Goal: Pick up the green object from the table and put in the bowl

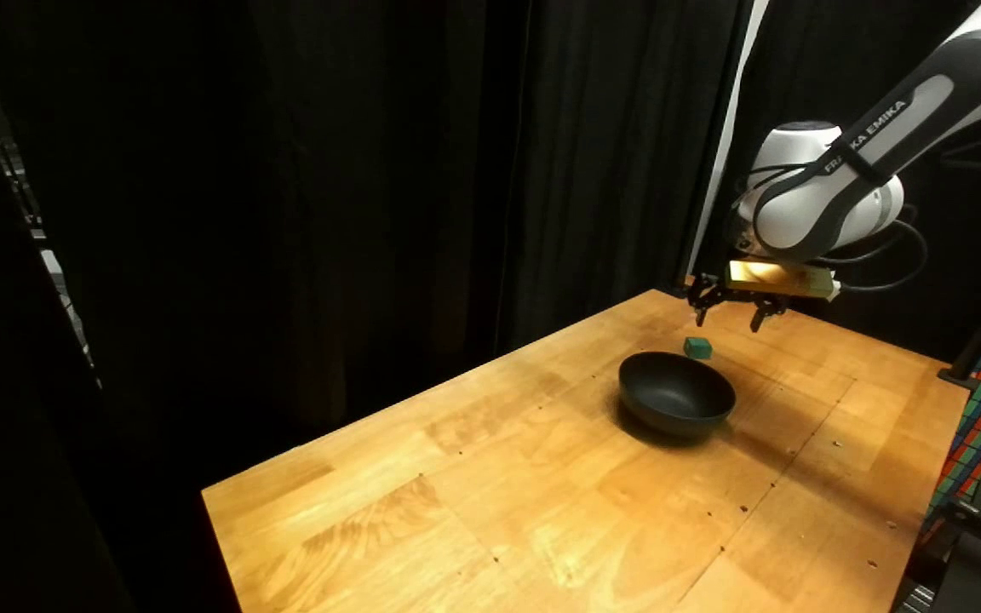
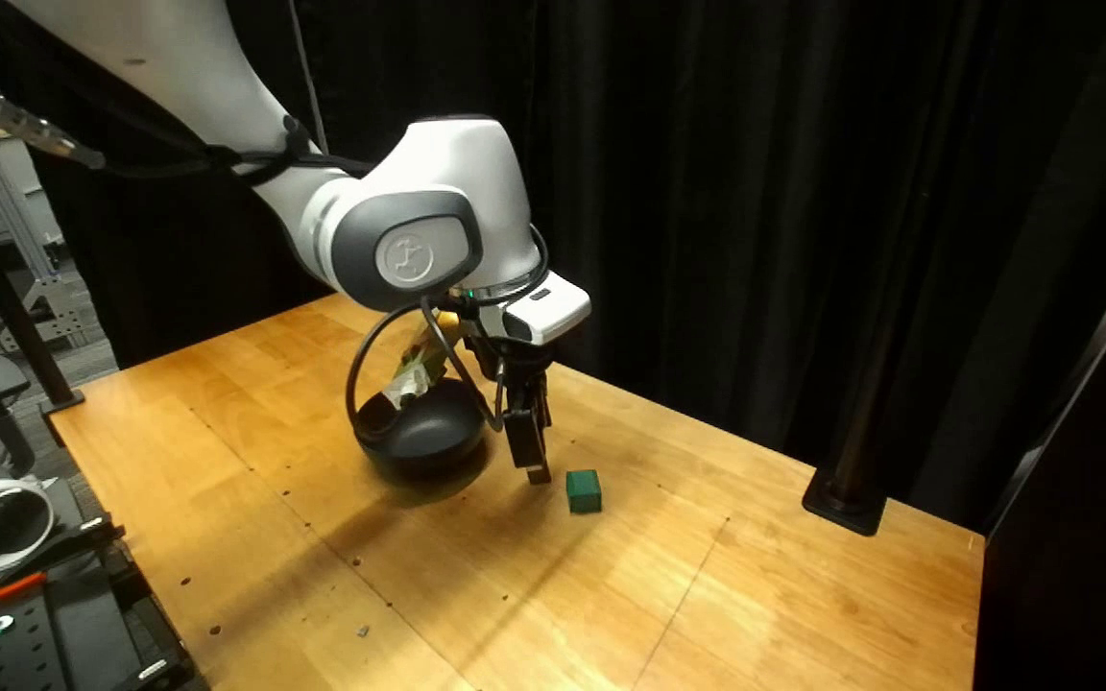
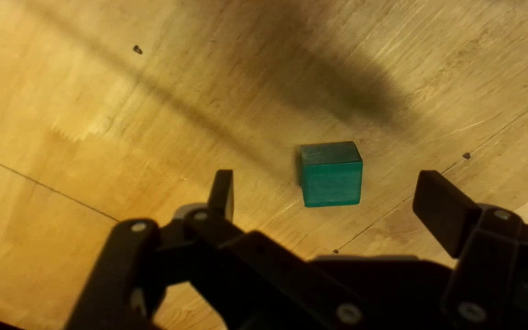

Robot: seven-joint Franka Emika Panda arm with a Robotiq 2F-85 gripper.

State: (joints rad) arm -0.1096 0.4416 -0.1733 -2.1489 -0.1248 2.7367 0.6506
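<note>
The green object [image 3: 332, 183], a small green block, rests on the wooden table [image 3: 108, 192]. It also shows in both exterior views [image 1: 697, 347] [image 2: 584, 491]. My gripper [image 3: 324, 176] is open and empty. In the wrist view the block appears between its two spread fingers, touching neither. In both exterior views the gripper [image 1: 727, 323] [image 2: 539, 472] is above the table, close to the block and apart from it. The black bowl [image 1: 674, 396] stands upright near the block and looks empty. In an exterior view the arm's cable and wrist parts partly cover the bowl [image 2: 438, 437].
A black post base [image 2: 844, 511] stands on the table edge, and another post base [image 1: 955, 376] sits at a corner. A tiny grey bit [image 2: 362, 631] lies on the table. A cart with a black perforated board [image 2: 25, 633] stands beside the table. Black curtains [image 1: 286, 213] hang behind.
</note>
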